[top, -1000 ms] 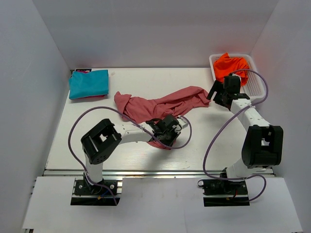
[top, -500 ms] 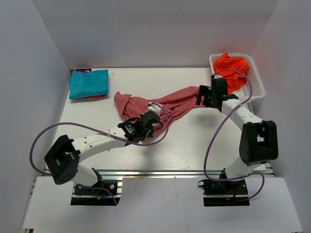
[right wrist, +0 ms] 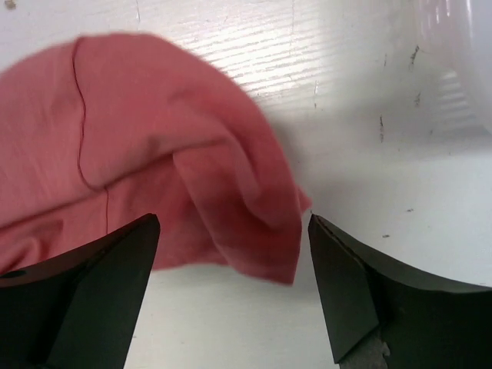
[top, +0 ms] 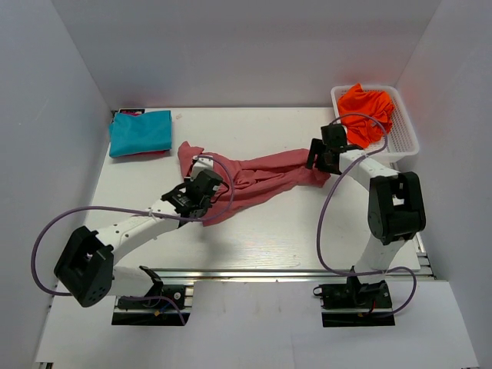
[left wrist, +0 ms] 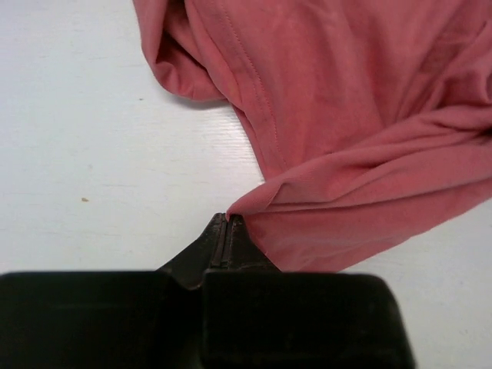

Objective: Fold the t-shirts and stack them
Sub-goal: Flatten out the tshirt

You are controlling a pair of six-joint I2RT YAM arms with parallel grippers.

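Note:
The dusty-red t-shirt (top: 257,173) lies bunched across the middle of the table. My left gripper (top: 206,179) is shut on a fold of its lower left edge; the left wrist view shows the cloth (left wrist: 346,115) pinched at the closed fingertips (left wrist: 228,219). My right gripper (top: 317,165) is open over the shirt's right end, with the cloth corner (right wrist: 192,169) between its spread fingers (right wrist: 350,269), not gripped. The teal t-shirt (top: 140,132) lies folded at the back left. The orange t-shirt (top: 366,104) sits crumpled in the basket.
The white mesh basket (top: 405,131) stands at the back right corner, close behind my right arm. A dark pink-marked item (top: 128,112) peeks out behind the teal shirt. White walls close in the table on three sides.
My left gripper has dragged the red shirt's edge leftward, pulling the cloth longer and flatter. My right gripper has moved left from the basket onto the shirt's right end.

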